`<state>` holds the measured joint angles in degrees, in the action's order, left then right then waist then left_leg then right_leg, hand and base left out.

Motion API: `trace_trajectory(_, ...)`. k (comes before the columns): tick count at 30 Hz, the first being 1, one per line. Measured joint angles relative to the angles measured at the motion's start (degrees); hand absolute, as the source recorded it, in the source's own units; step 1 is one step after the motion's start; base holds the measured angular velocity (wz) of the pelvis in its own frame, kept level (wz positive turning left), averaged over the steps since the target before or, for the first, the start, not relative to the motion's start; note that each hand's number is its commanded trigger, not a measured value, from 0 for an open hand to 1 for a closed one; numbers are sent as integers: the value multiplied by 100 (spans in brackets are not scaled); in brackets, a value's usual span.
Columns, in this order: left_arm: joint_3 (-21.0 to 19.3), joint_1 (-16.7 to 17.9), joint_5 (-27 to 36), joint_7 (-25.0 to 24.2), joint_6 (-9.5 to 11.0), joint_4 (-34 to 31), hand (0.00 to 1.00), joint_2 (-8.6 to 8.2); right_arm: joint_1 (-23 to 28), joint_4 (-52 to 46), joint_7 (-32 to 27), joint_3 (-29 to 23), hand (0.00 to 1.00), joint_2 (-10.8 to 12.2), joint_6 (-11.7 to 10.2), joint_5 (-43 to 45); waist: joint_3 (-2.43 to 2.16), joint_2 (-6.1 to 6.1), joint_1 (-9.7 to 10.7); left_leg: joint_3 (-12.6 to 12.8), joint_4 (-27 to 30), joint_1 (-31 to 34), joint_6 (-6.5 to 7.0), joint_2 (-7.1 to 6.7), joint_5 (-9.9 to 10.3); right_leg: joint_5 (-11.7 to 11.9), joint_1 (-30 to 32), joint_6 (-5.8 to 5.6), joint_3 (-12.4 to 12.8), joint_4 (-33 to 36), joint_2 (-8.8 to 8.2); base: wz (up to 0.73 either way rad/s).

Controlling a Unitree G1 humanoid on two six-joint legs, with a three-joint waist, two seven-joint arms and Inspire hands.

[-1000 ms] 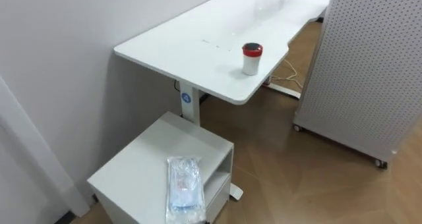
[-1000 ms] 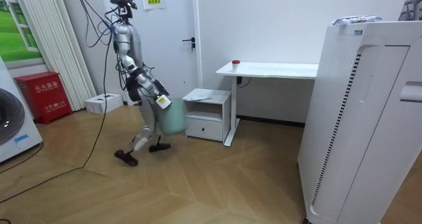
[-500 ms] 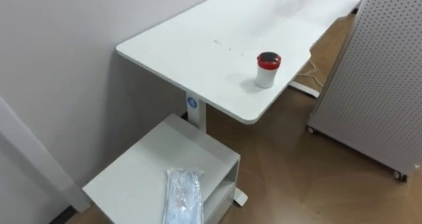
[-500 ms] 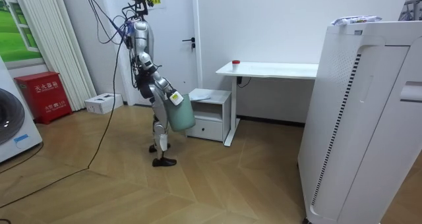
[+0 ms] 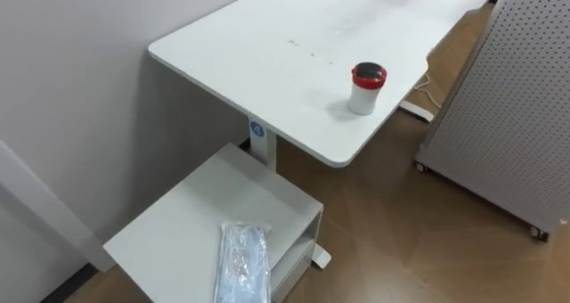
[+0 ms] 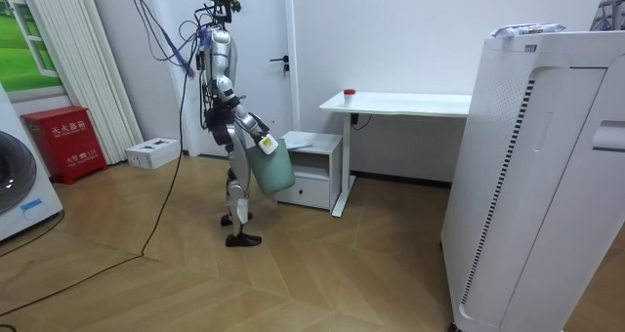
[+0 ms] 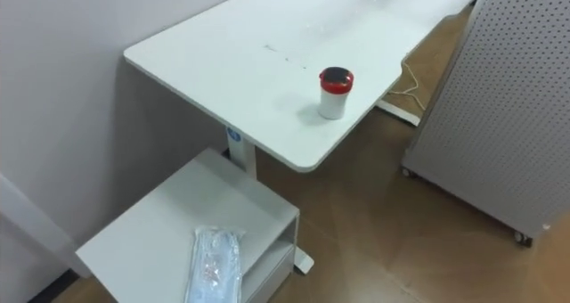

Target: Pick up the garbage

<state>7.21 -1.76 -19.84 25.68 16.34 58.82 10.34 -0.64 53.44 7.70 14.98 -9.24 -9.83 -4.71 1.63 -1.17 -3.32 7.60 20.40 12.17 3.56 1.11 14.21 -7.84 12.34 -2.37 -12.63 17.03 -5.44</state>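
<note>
A clear plastic packet (image 5: 242, 263) lies flat on top of a low white cabinet (image 5: 191, 223), near its front edge. On the white desk (image 5: 267, 62) behind it stands a small white jar with a red lid (image 5: 366, 87), close to the desk's near corner. In the room view I stand upright just left of the cabinet (image 6: 314, 166), facing it. A pale green bin (image 6: 272, 169) hangs in front of my body at my right hand (image 6: 262, 145).
A white perforated panel on castors (image 5: 512, 98) stands on the wood floor right of the desk. A grey wall runs behind desk and cabinet. In the room view a tall white appliance (image 6: 537, 176) fills the right side, and a red box (image 6: 63, 142) sits far left.
I have walked closer to the cabinet with the bin and straightened up. The eye view has shifted with that walk; packet and jar stay in place.
</note>
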Motion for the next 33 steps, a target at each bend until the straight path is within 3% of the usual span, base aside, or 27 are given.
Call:
trace_trajectory(2, 36, -221, 8, 92, 62, -39, 0, -42, -146, 92, -1, 4, 100, 1, -10, 3, 35, 58, 5, 0, 62, 99, 1, 1, 0, -1, 112, 1, 4, 88, -17, 0)
trace_trajectory(6, 102, -569, 18, 189, 72, -17, 0, -40, -269, 187, 3, 60, 100, 24, -6, 61, 47, 97, 123, 4, 197, 315, 3, 2, 0, -9, 309, 15, -4, 197, -40, 0)
trace_trajectory(10, 237, -1077, 9, 411, 163, 186, 0, -59, -540, 274, 4, 255, 100, 13, -7, 122, 112, 161, 268, 32, 358, 526, 14, 1, 2, -28, 622, 44, 54, 513, -97, -5)
trace_trajectory(11, 261, -1230, 11, 469, 177, 269, 0, -60, -617, 277, 5, 317, 100, -3, -7, 128, 150, 175, 293, 58, 426, 593, 17, 4, 3, -39, 721, 58, 71, 609, -140, -11)
trace_trajectory(14, 299, -1513, 16, 635, 188, 319, 0, -59, -763, 275, -2, 410, 100, -14, -8, 144, 180, 203, 339, 121, 562, 918, 34, 21, 16, -67, 1081, 107, 59, 796, -148, -10)
trace_trajectory(22, 754, -1640, 245, 902, 325, 580, 0, -101, -921, 439, -2, 782, 100, -18, -3, 22, 229, 228, 485, 173, 657, 1246, 25, 35, 10, -36, 1474, 165, 97, 967, -164, -4)
trace_trajectory(24, 758, -1720, 348, 904, 334, 641, 0, -128, -991, 481, -2, 849, 100, -13, -3, 4, 287, 229, 505, 181, 700, 1285, 27, 44, 12, -33, 1506, 169, 111, 978, -153, -4)
trace_trajectory(29, 786, -2054, 464, 960, 342, 660, 0, -204, -1287, 603, -37, 910, 100, 49, -1, -77, 298, 233, 509, 186, 950, 1743, 37, 75, 17, -25, 1928, 181, 134, 1107, -152, -1)
trace_trajectory(33, 787, -2124, 465, 968, 342, 659, 0, -254, -1331, 644, -149, 940, 100, 104, 69, -133, 300, 238, 518, 194, 1009, 1794, 33, 125, 38, -25, 1986, 181, 136, 1160, -152, -1)
